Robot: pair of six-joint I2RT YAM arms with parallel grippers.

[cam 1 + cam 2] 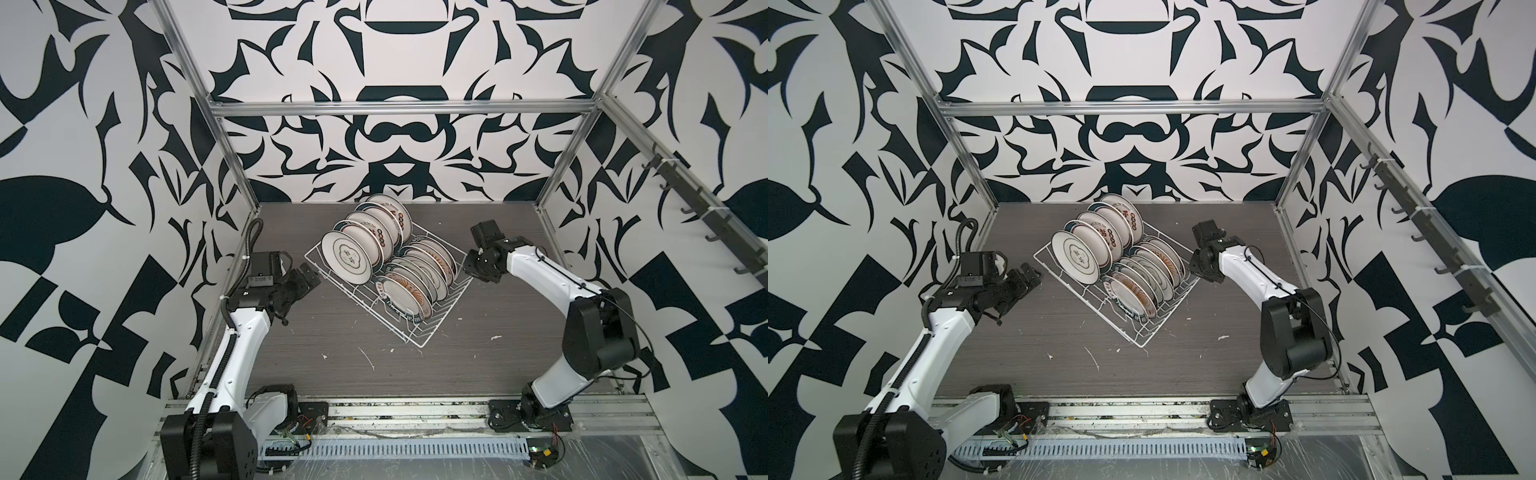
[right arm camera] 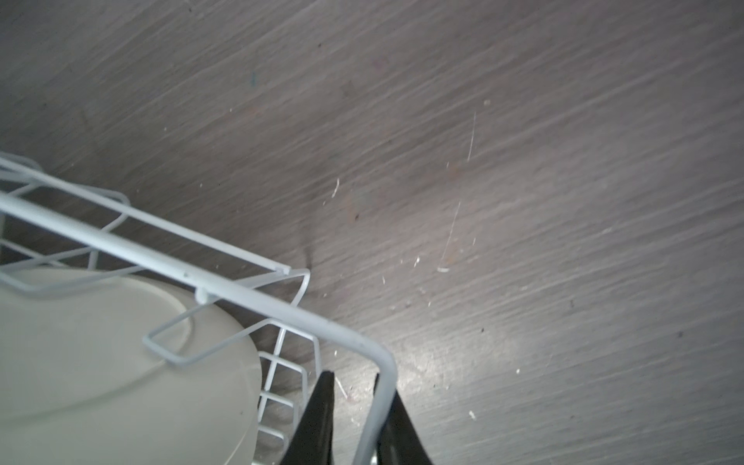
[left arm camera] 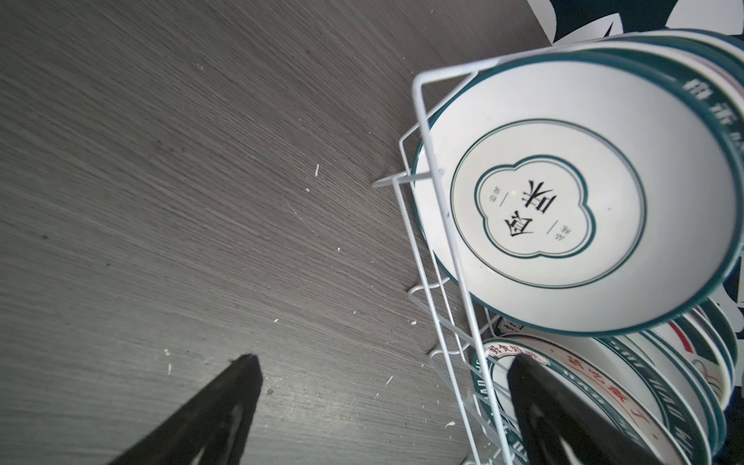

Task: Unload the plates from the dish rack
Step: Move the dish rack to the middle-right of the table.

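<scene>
You have a grey wood-grain tabletop (image 1: 332,332) flecked with white chips (image 1: 494,337), black-and-white patterned walls (image 1: 395,145), an aluminium frame (image 1: 399,109) and a hook rail (image 1: 702,203).

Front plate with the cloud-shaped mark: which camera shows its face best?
Left wrist view: the front plate fills much of the frame, black characters and green rim sharp, behind the rack end wires. Both top views show it small, its mark unreadable. The right wrist view misses it, showing only another plate, plain underside.

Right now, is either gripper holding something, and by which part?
The left gripper is open and holds nothing. The right gripper straddles the rim wire at a corner of the dish rack; whether it grips it cannot be told.
</scene>
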